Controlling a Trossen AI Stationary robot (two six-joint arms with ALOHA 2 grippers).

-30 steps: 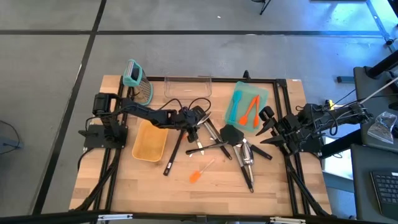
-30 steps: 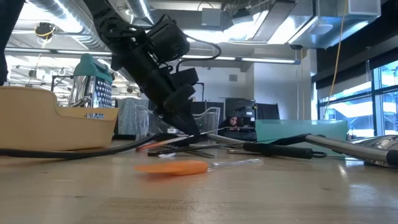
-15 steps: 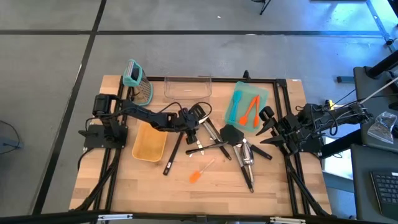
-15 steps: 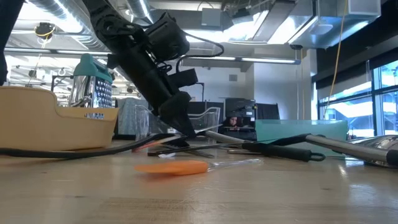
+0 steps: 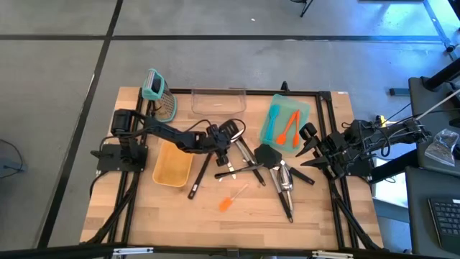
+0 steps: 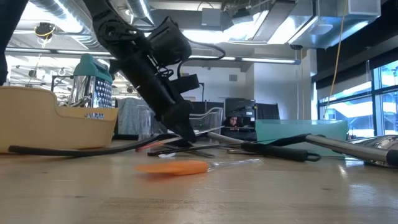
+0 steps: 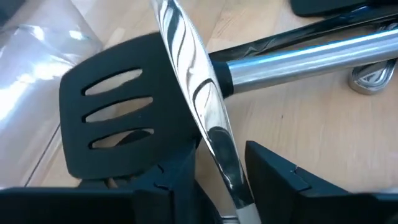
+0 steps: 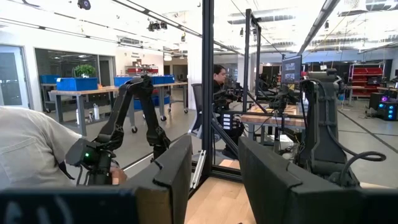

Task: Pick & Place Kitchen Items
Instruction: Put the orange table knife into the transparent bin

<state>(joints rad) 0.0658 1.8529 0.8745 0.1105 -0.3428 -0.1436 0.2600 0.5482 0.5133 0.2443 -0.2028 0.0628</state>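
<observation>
Several kitchen items lie in a pile at mid-table: black slotted turners [image 5: 267, 155], a silver metal scoop [image 5: 284, 180] and a long black handle [image 5: 200, 175]. My left gripper [image 5: 221, 149] slants down into the pile, open. In the left wrist view its fingers [image 7: 176, 180] stand on either side of a thin shiny metal handle [image 7: 214, 134], which lies across a black slotted turner [image 7: 118, 121]. An orange spatula [image 5: 230, 201] lies alone toward the near edge. My right gripper [image 8: 214, 174] hangs open and raised at the table's right edge [image 5: 310, 141], pointing into the room. My left gripper has the thin metal handle [image 7: 229, 171] between its two fingers, which lie across it and slant down from the table's left. I cannot tell whether either finger touches it. The handle rests on the pile.
A yellow tray [image 5: 173, 164] lies left of the pile. A teal tray [image 5: 286, 119] holds orange spatulas at the far right. A clear container [image 5: 218, 101] and a teal-handled grater [image 5: 159, 95] stand at the far edge. Bare wood lies along the near edge.
My left gripper has rolled a little at the wrist and settled slightly lower onto the pile. The long black handle beside the yellow tray has shifted a little.
</observation>
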